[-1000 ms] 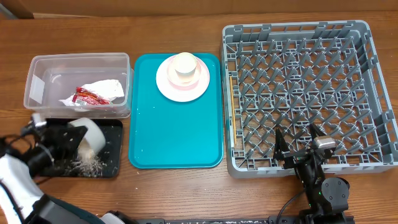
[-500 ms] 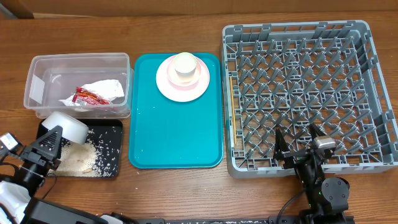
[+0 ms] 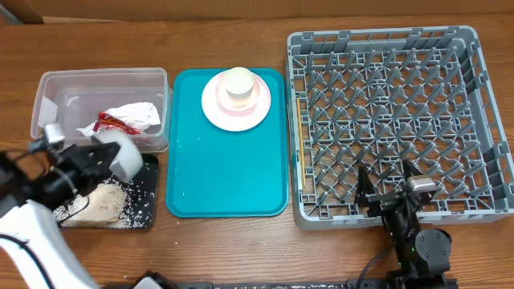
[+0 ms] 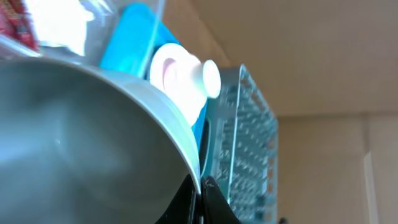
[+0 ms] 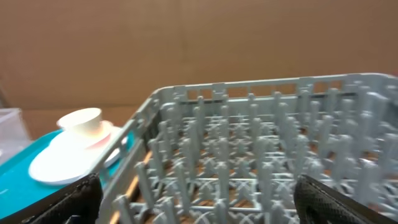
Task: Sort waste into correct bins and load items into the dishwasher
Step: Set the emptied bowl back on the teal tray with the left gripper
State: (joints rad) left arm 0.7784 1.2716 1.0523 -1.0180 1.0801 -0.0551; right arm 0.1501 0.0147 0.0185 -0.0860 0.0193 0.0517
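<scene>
My left gripper (image 3: 95, 160) is shut on the rim of a grey-white bowl (image 3: 122, 156), held tilted above the black tray's (image 3: 147, 210) upper right corner; the bowl's empty inside fills the left wrist view (image 4: 74, 143). Whitish rice grains (image 3: 100, 201) lie heaped in the black tray. The clear tub (image 3: 48, 112) holds the red wrapper (image 3: 115, 124) and white napkin (image 3: 132, 113). The cream cup (image 3: 238, 87) stands on the pink plate (image 3: 217, 111) on the teal tray. My right gripper (image 3: 389, 186) is open and empty over the grey dish rack's (image 3: 385, 48) front edge.
The teal tray (image 3: 227, 172) lies between the bins and the rack. The plate and cup also show in the right wrist view (image 5: 74, 140), left of the rack (image 5: 261, 149). Bare wood runs along the table's front and back.
My left gripper has swung the bowl up and to the right, from the tray's left end to its upper right corner. The rice pile now lies uncovered. The right arm has not moved.
</scene>
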